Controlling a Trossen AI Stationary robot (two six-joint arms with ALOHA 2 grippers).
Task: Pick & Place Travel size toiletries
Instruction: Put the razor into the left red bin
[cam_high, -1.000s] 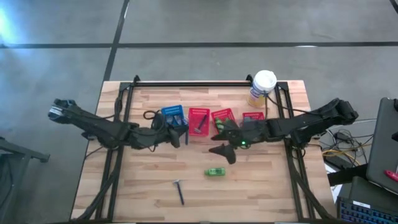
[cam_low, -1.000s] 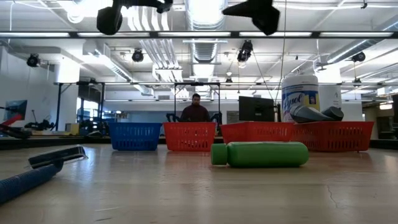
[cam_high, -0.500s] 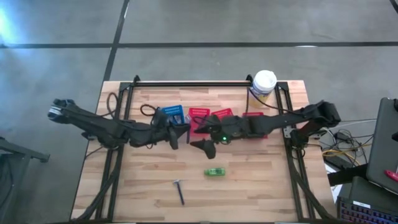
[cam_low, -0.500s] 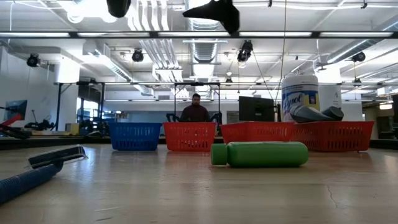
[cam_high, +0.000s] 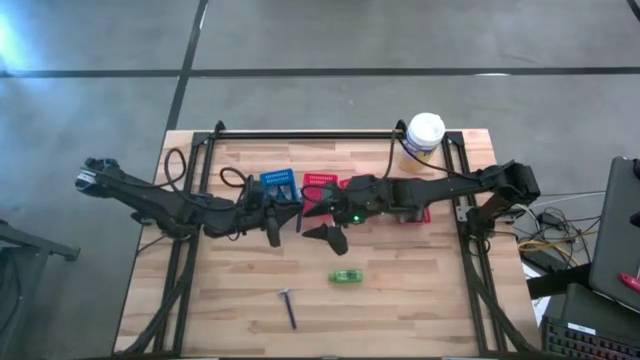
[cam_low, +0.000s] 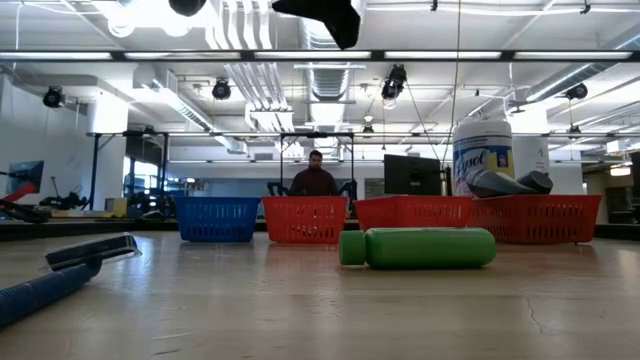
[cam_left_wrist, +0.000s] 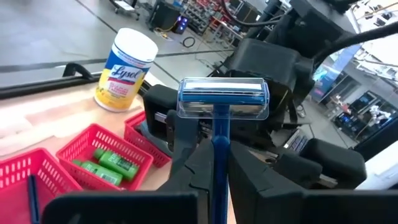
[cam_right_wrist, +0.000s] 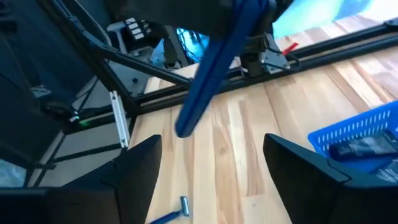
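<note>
My left gripper (cam_left_wrist: 219, 155) hovers beside the blue basket (cam_high: 278, 183) and is shut on a dark blue razor (cam_left_wrist: 222, 99). My right gripper (cam_high: 325, 235) is open and faces it from close by, above the table's middle; its wrist view shows the held razor (cam_right_wrist: 217, 68) ahead of the open fingers. A green bottle (cam_high: 346, 277) lies on its side on the wood, and also shows in the low view (cam_low: 420, 247). A second razor (cam_high: 288, 307) lies flat near the near edge. More green bottles (cam_left_wrist: 106, 165) lie in a red basket. My left gripper pinches the razor's handle (cam_left_wrist: 219, 134) between its two fingers, with the handle lying across them. The clear-capped head (cam_left_wrist: 222, 98) sticks out past the fingers. The fingers point roughly level toward the table's right, and the razor is lifted clear of the table.
Three red baskets (cam_high: 320, 185) (cam_high: 357, 184) (cam_high: 410, 205) stand in a row right of the blue one. Dark tubes (cam_right_wrist: 360, 149) lie in the blue basket. A yellow canister (cam_high: 424, 135) stands at the far right corner. Bare wood lies along the near edge.
My right gripper has moved toward the table's left, coming close to my left gripper and the razor it holds. The left gripper has kept the razor. The green bottle and the second razor have stayed where they lay.
</note>
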